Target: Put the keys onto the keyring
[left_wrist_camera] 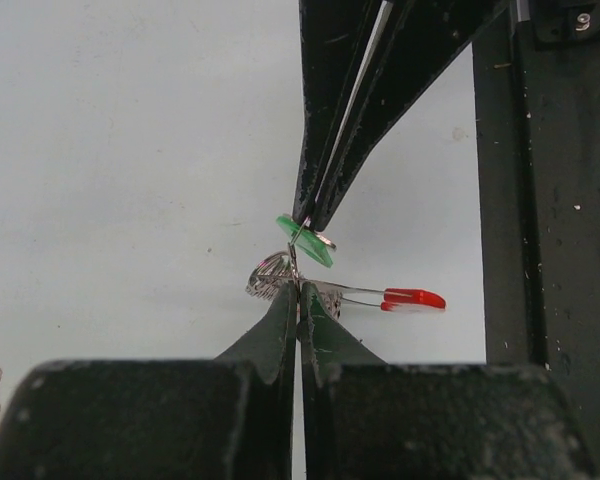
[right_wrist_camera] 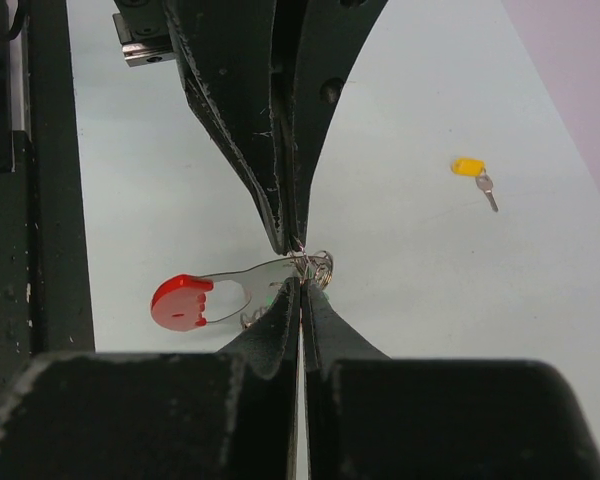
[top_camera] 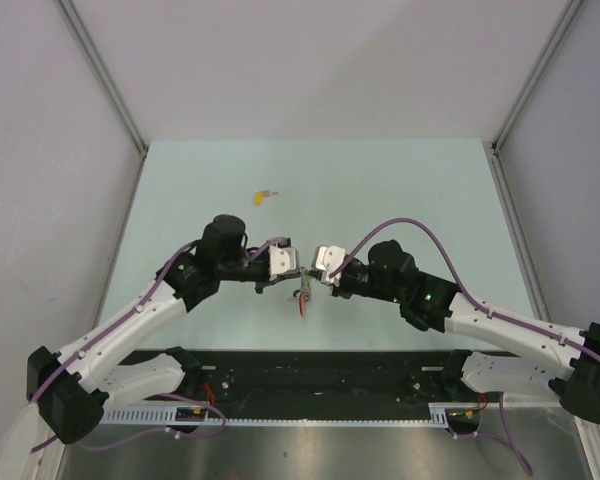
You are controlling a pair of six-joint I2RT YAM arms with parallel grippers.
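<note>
My two grippers meet tip to tip above the middle of the table. The left gripper (left_wrist_camera: 298,292) is shut on the thin wire of the keyring (left_wrist_camera: 272,272), whose red tag (left_wrist_camera: 415,298) sticks out toward the near edge of the table. In the right wrist view the keyring (right_wrist_camera: 320,268) hangs between both sets of tips, with its red tag (right_wrist_camera: 183,302) to the left. The right gripper (right_wrist_camera: 302,287) is shut on the green key (left_wrist_camera: 306,241), which it holds against the ring. The yellow key (top_camera: 263,196) lies loose on the table farther back; the right wrist view also shows this yellow key (right_wrist_camera: 474,170).
The pale table (top_camera: 400,190) is bordered by grey walls at the left, right and back. A black rail (top_camera: 310,370) with cables runs along the near edge by the arm bases.
</note>
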